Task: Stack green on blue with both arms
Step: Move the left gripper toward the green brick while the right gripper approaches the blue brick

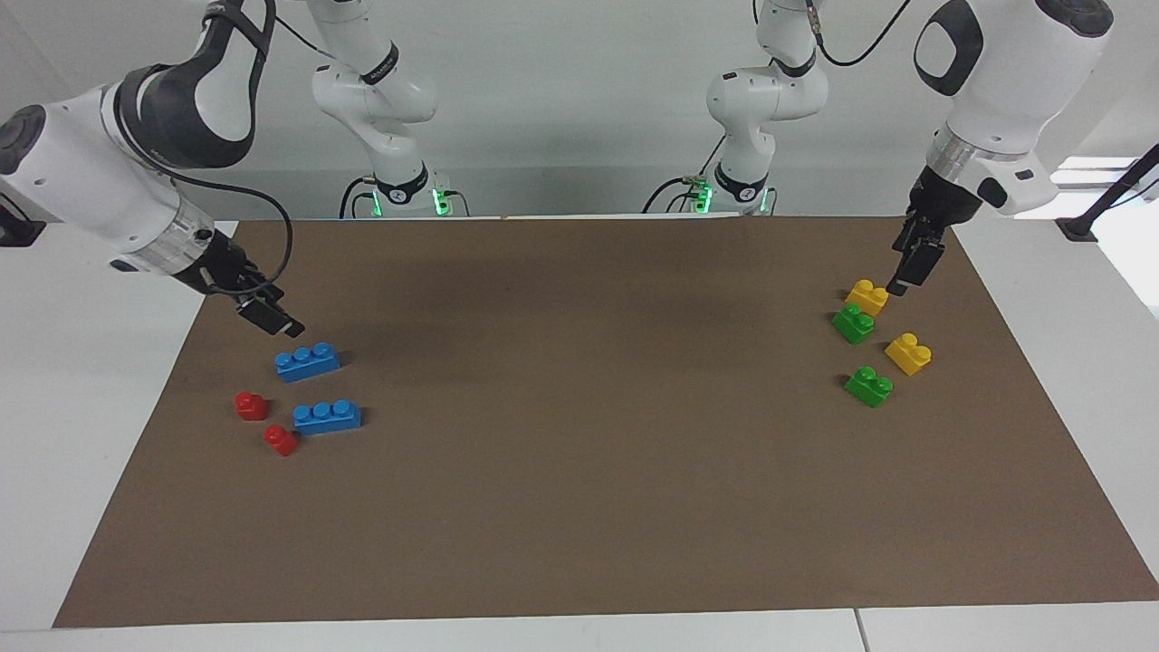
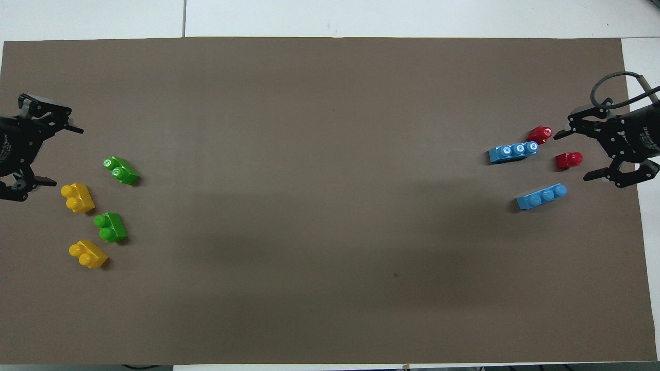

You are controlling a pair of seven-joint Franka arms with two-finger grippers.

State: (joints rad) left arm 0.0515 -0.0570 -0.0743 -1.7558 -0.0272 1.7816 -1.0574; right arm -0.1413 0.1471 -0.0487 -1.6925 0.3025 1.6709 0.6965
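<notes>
While both arms hang with fingers spread, the left gripper [image 1: 898, 288] hovers at one o'clock of a green brick [image 1: 853, 323], the right gripper [image 1: 292, 328] at eleven o'clock of a blue brick [image 1: 308, 361].

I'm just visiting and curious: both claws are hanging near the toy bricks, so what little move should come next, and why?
Probably the left gripper should shift over a green brick and lower onto it. It hangs open by the yellow brick, holding nothing, and no green sits on a blue brick yet. The right gripper is open above that blue.
</notes>
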